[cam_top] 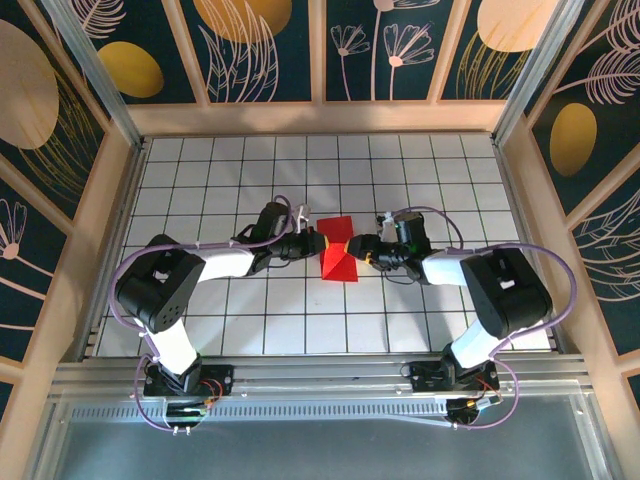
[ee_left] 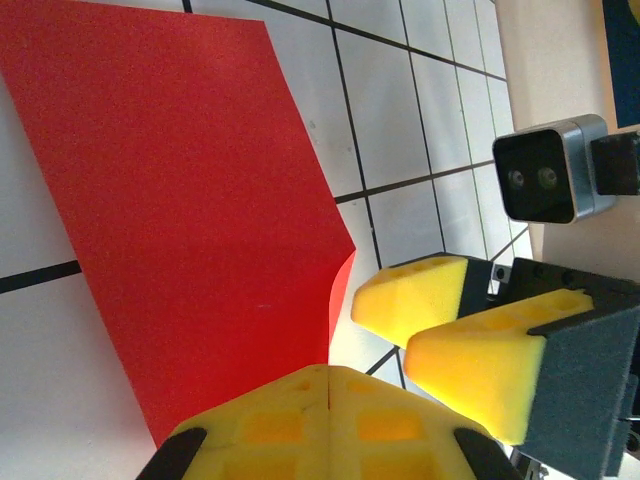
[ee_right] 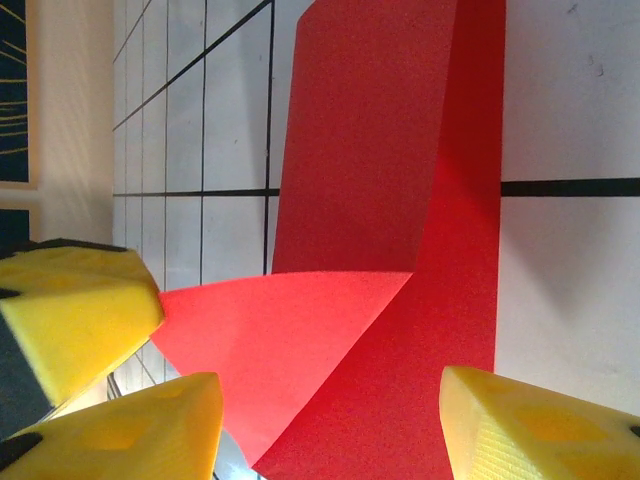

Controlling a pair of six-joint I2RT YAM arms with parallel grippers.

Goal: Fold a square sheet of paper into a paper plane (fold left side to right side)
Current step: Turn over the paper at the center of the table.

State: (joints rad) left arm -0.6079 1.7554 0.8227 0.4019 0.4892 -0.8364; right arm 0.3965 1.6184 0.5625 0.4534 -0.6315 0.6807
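Note:
The square sheet of paper (cam_top: 339, 264) lies creased on the white grid table, as a narrow red shape with a triangular flap (ee_right: 290, 345) lifted off it. My left gripper (cam_top: 314, 243) comes in from the left. Its yellow pads (ee_left: 328, 385) are pressed together, and the flap's raised edge (ee_left: 338, 300) runs into their seam. My right gripper (cam_top: 361, 250) faces it from the right and is open. Its fingers (ee_right: 135, 430) stand either side of the sheet's near end (ee_right: 400, 420), and the flap's tip (ee_right: 165, 322) sits at the left gripper's pad (ee_right: 75, 310).
Wooden side walls (cam_top: 120, 200) and a patterned back panel (cam_top: 320, 50) enclose the tiled table (cam_top: 250, 310). The right gripper's yellow fingers (ee_left: 415, 295) and the right wrist camera (ee_left: 550, 178) hang close beside my left pads.

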